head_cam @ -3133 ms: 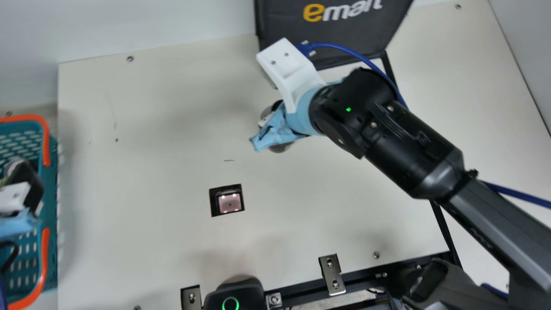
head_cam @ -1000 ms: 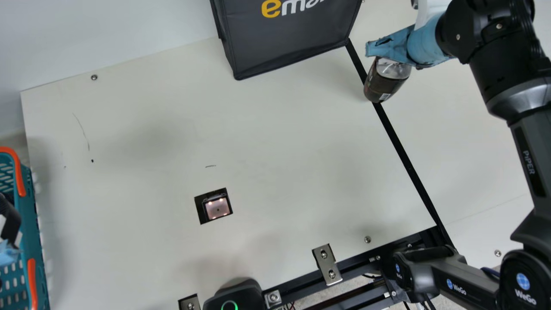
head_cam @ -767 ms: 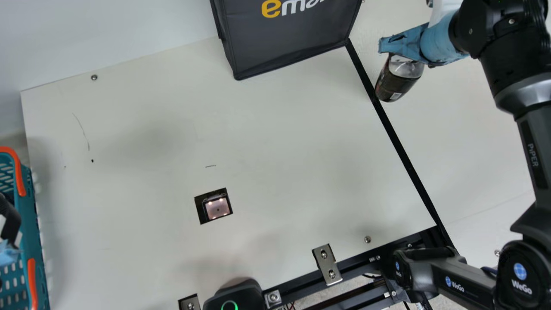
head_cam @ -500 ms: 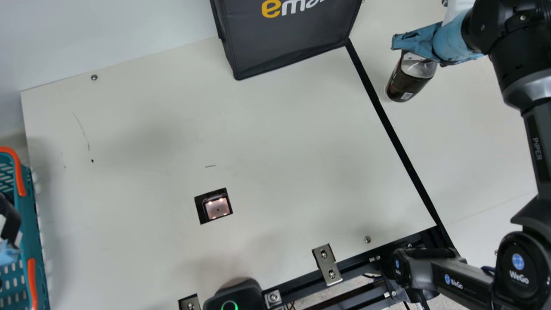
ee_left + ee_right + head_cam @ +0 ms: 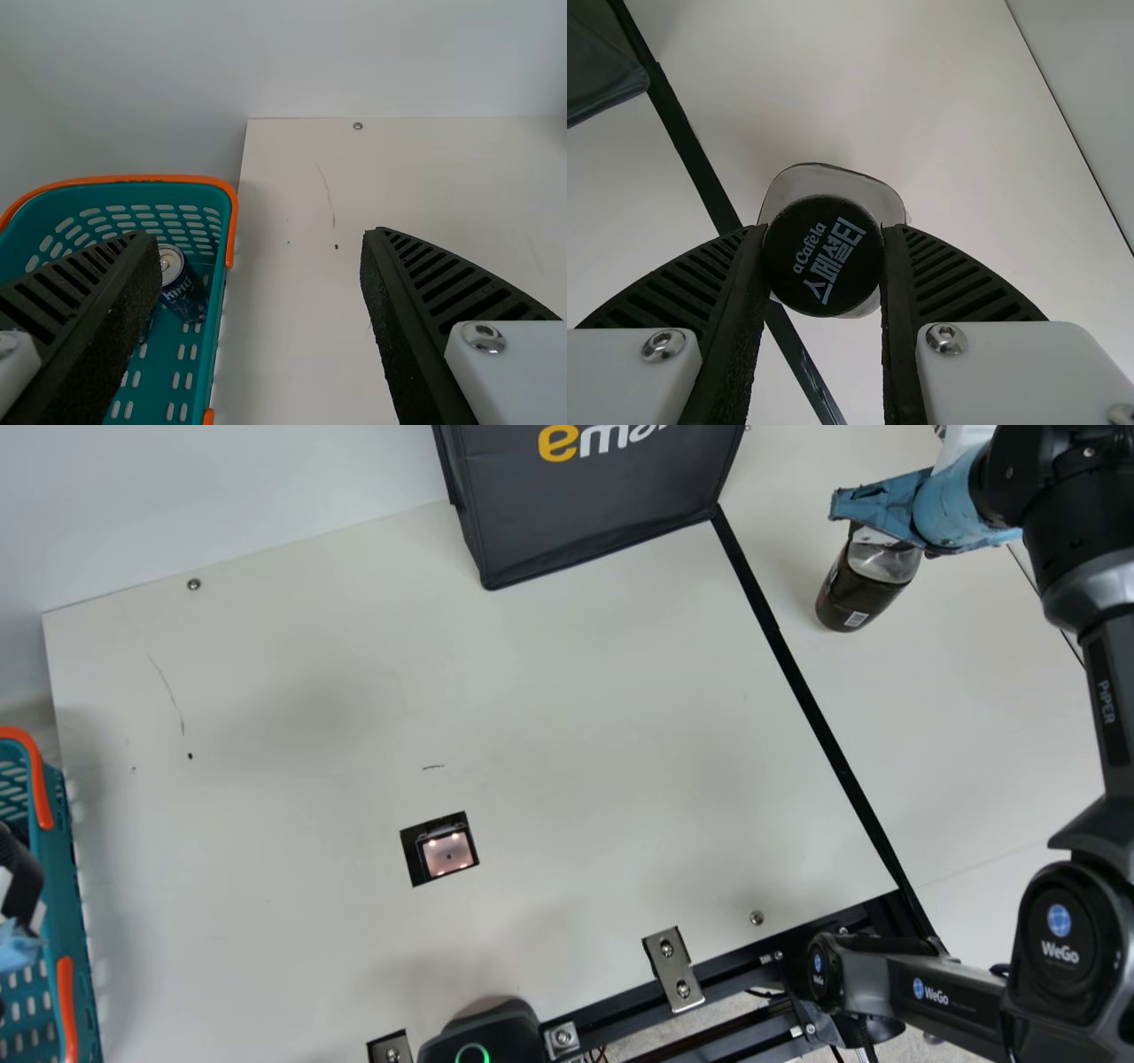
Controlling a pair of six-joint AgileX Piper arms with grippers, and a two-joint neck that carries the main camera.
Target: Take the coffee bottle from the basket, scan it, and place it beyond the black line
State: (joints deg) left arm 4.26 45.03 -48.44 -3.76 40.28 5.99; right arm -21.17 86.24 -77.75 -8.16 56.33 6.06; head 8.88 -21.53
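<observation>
My right gripper (image 5: pixel 855 509) is at the upper right of the main view, beyond the black line (image 5: pixel 819 722), with the dark coffee bottle (image 5: pixel 861 592) hanging slightly tilted below it. In the right wrist view both fingers of the right gripper (image 5: pixel 822 257) press on the black cap of the coffee bottle (image 5: pixel 824 255). Whether the bottle's base touches the table I cannot tell. At the main view's left edge is part of my left gripper (image 5: pixel 16 946), over the teal basket (image 5: pixel 58 868). The left wrist view has the left gripper (image 5: pixel 257 274) open, nothing between its fingers.
A dark can (image 5: pixel 184 292) is inside the basket in the left wrist view. A black bag (image 5: pixel 594 505) stands at the back, left of the line. The scanner window (image 5: pixel 447 853) lies in the table's middle, and a black device (image 5: pixel 485 1032) is at the front edge.
Holding the bottle, my right arm has travelled right from mid-table and across the black line. The camera has turned since the oldest picture. Over the last second my left arm has kept still.
</observation>
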